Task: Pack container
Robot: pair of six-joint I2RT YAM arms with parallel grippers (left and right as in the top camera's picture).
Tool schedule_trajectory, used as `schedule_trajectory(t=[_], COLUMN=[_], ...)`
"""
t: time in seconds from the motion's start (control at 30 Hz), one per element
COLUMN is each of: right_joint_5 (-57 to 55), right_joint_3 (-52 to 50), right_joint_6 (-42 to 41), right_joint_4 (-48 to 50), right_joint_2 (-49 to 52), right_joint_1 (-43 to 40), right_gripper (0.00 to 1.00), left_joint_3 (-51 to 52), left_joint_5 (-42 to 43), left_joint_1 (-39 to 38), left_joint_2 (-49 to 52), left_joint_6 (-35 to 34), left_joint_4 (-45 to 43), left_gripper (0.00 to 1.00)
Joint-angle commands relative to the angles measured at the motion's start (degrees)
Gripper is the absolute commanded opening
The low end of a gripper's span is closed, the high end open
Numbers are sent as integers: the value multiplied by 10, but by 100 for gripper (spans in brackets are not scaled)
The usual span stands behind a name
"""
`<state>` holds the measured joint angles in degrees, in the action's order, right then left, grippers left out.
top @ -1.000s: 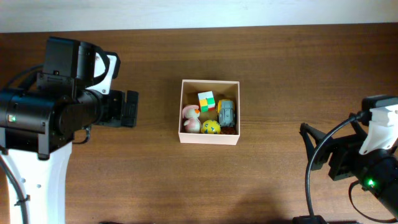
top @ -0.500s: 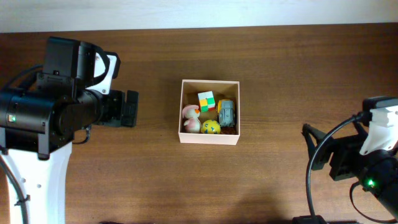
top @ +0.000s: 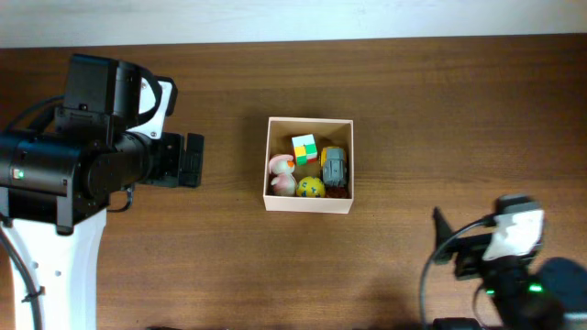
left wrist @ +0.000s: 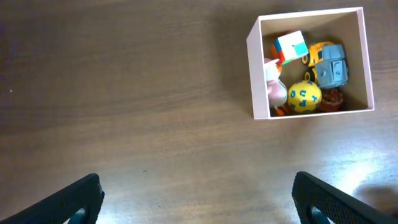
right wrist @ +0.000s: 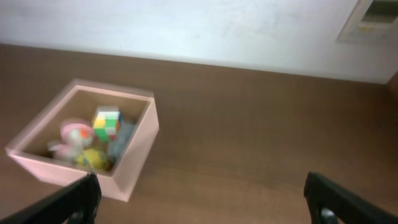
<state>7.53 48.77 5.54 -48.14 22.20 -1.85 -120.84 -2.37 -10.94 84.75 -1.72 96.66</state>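
At the middle of the dark wooden table (top: 413, 110), the container (top: 307, 204) was seen resting flat with its open top upward, a square white-walled box with a tan inside. Four small toys were counted within it: a colour cube (top: 304, 148) toward the far wall, a grey toy vehicle (top: 335, 166) along the right wall, a yellow ball (top: 311, 187) near the front wall, and a pink-and-white toy (top: 282, 172) against the left wall. A small dark reddish piece (top: 339, 192) was made out in the front right corner, but it could not be identified. No loose toy was seen on the table in any view. The left gripper (top: 197, 160) was held well apart from the box on its left side. In the left wrist view its jaws were spread wide with nothing between them, and the container (left wrist: 253, 81) was seen at the upper right. The right gripper (right wrist: 202, 199) was likewise shown with its jaws wide and empty, and the container (right wrist: 140, 155) was seen off to its left, blurred. The right arm (top: 514, 247) was moving well above the table at the near right edge, far from the box. The packing was therefore judged to be at or near its end. If any item remained, it would have to be sought outside the frames, and no lid was seen for a closing move.
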Motion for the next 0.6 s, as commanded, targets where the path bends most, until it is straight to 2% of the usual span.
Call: schedule_trajectory(t=[0.0, 0.13, 0.33, 0.57], right_joint_5=[0, -1, -1, -1], right_joint_3=[-118, -215, -308, -357], right_joint_6=[11, 11, 11, 11], right_joint_4=[36, 74, 86, 98], right_joint_2=[-68, -138, -221, -220], right_joint_1=[-5, -5, -5, -5], right_gripper=[99, 99, 99, 99], left_joint_3=[1, 1, 1, 1], left_joint_5=[-4, -4, -4, -4], left_joint_1=[2, 2, 2, 2], left_joint_2=[-3, -3, -3, -3], left_joint_6=[-2, -2, -2, -2], left_joint_4=[0, 0, 0, 0], left_gripper=[99, 99, 99, 99])
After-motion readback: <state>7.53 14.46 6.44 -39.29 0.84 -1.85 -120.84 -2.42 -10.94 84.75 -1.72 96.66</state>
